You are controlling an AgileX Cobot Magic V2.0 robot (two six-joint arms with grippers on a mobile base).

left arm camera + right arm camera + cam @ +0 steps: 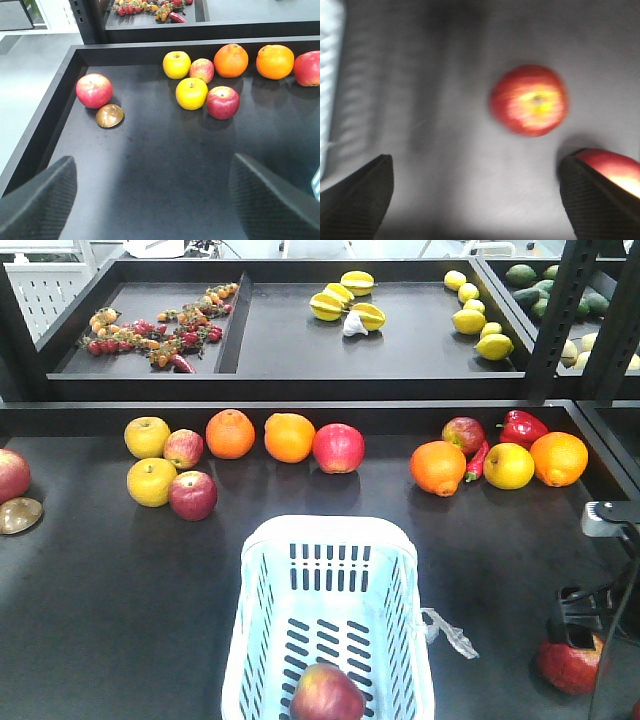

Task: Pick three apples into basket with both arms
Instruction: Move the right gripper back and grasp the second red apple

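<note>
Black counter (120, 590) with a raised rim carries the fruit, and a shelf of trays with more produce stands behind it. Seven red apples (338, 448) can be counted in the front view. One, the apple in the basket (327, 692), lies at the near end of the basket (255, 640), which stands at the near centre. Five sit along the far and left parts of the counter. The near-right apple (568, 665) lies to the right of the basket. Three yellow apples (151, 481), four oranges (289, 437) and two red peppers (522, 426) share the far row.

The right end effector (476, 165) hangs above the near-right part of the counter, fingers spread wide with nothing between them. Its blurred view shows two red apples below, one whole and one part hidden behind a finger. The left end effector (152, 165) hovers over the left part of the counter, tilted toward the far-left corner, fingers wide apart and holding nothing.
</note>
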